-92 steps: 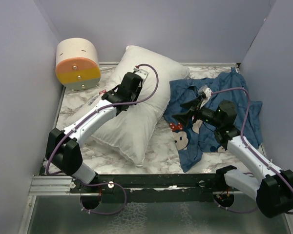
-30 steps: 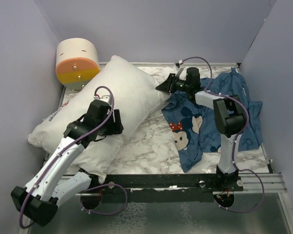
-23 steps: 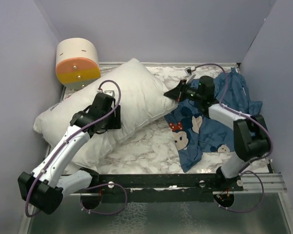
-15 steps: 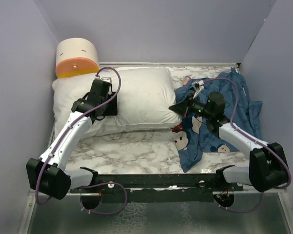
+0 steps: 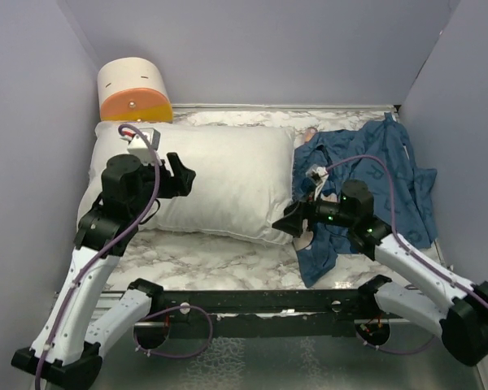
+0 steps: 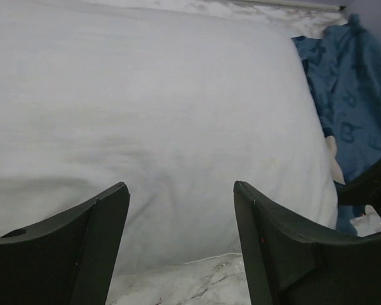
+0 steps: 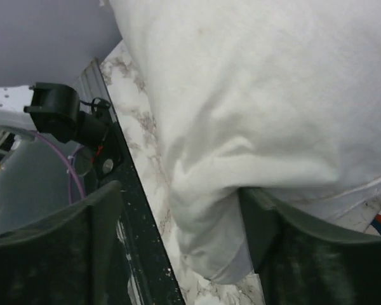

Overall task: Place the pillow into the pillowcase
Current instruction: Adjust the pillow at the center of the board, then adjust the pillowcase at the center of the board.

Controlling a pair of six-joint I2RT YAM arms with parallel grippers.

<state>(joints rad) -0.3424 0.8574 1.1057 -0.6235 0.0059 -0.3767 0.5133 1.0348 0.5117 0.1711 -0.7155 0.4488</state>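
White pillow (image 5: pixel 228 183) is seen from the top lying lengthwise on the marbled worktop (image 5: pixel 220 264), with the blue pillowcase (image 5: pixel 390 175) crumpled just beside its right end | left wrist: left gripper (image 6: pixel 181 185) is held over the pillow, jaws spread, nothing gripped | right wrist: right gripper (image 7: pixel 179 189) is set astride the pillow's near corner, jaws wide, not clamped

No legible text anywhere, pale letter shapes on the pillowcase (image 5: pixel 407 187) too blurred to read
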